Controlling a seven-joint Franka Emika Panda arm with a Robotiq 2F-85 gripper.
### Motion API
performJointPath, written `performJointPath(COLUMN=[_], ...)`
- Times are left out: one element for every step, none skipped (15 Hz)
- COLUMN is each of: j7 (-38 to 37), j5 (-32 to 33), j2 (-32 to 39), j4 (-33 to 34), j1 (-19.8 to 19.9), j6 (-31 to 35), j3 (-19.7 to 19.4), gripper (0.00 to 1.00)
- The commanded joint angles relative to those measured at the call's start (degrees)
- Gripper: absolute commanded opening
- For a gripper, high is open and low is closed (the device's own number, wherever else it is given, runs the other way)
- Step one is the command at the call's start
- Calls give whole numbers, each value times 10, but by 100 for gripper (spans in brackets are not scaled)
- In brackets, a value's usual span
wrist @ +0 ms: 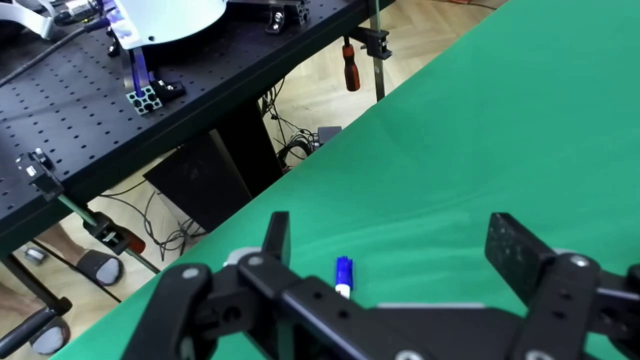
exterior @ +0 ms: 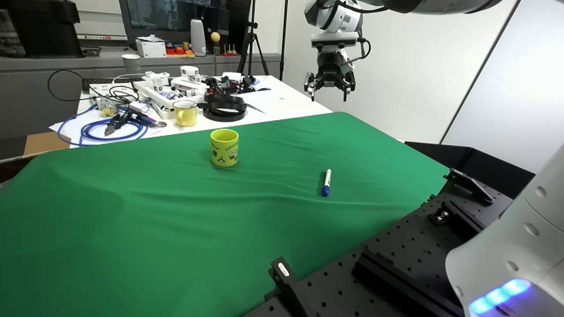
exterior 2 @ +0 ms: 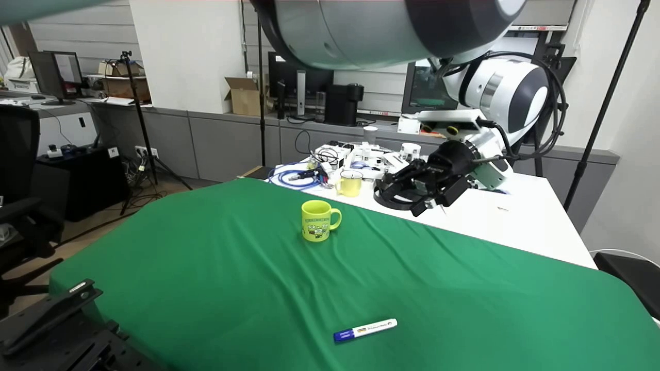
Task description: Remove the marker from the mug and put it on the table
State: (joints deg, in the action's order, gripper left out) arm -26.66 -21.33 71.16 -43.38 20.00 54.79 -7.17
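Although the marker (exterior 2: 365, 330) already lies on the green surface (exterior: 176, 229), well apart from the mug (exterior: 224, 149), the claw (exterior: 329, 93), spread wide and holding nothing, could set it rolling if a needless, misaligned descent clipped it.

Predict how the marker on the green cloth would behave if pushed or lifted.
The marker could roll if pushed sideways, since its body looks round; the wrinkled green cloth might slow it. Being slim and straight, it is probably stiff and light.
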Motion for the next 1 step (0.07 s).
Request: performJointPath(j7=[0], j5=[0], j2=[0], j4=[0], j1=[0], j6=[0], j3=[0], gripper=[100])
